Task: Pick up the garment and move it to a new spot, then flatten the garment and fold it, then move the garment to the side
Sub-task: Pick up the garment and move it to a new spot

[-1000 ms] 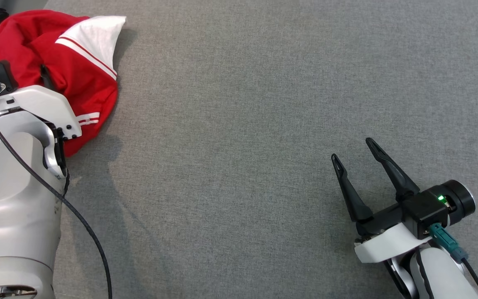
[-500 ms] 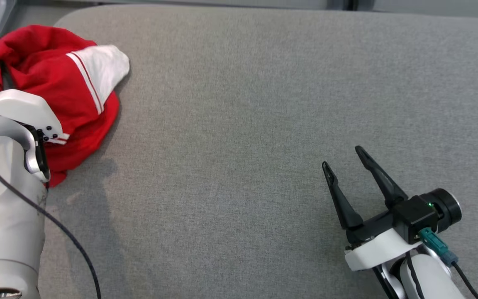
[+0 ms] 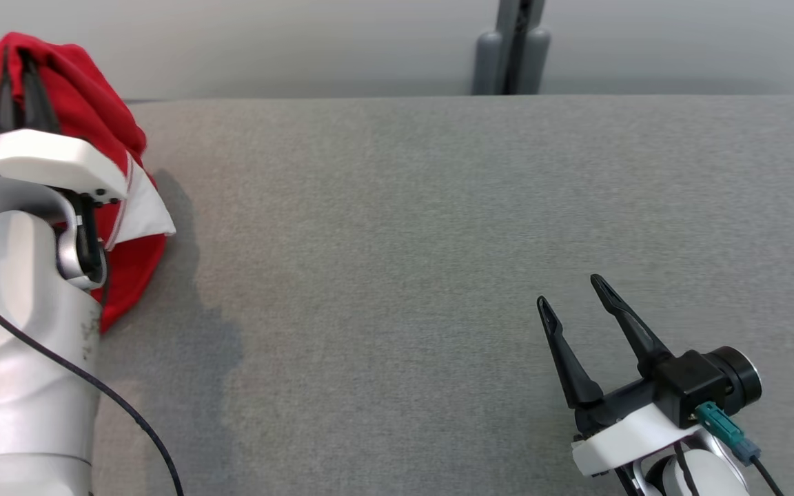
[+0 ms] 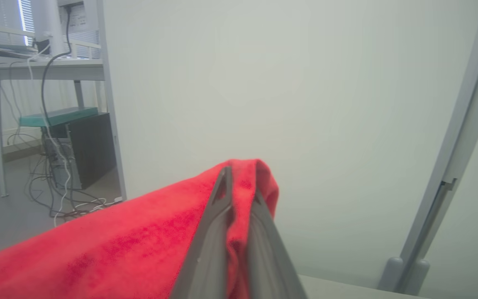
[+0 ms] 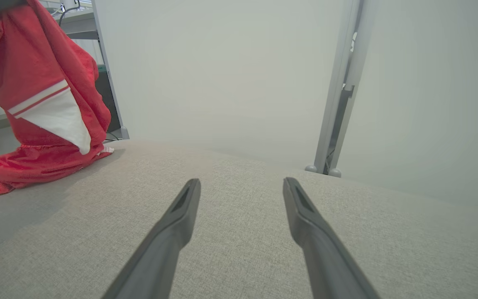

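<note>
Well, the left hand point(image 3: 16, 60) grips the red garment point(image 3: 90, 89) at the counter's point(image 3: 397, 275) far left corner. Its two dark fingers point(image 3: 38, 103) are pressed close together with a fold of cloth pinched between them. In the left wrist view the hand point(image 4: 241, 187) points up towards the pale wall point(image 4: 305, 104), and the garment point(image 4: 118, 249) drapes away from it to the lower left. In the right wrist view the garment point(image 5: 48, 70) hangs in a long bunch. Its lower end lies crumpled on the grey counter point(image 5: 239, 257), and a white panel point(image 5: 56, 120) edged with stripes faces the middle of the counter.

The right hand point(image 3: 569, 290) is low over the near right part of the counter, well apart from the garment. Its fingers are spread wide with nothing between them, and they point towards the far edge. In its own wrist view the right hand point(image 5: 242, 182) frames bare grey fabric. A grey post point(image 3: 511, 48) stands against the wall just beyond the counter's far edge.
</note>
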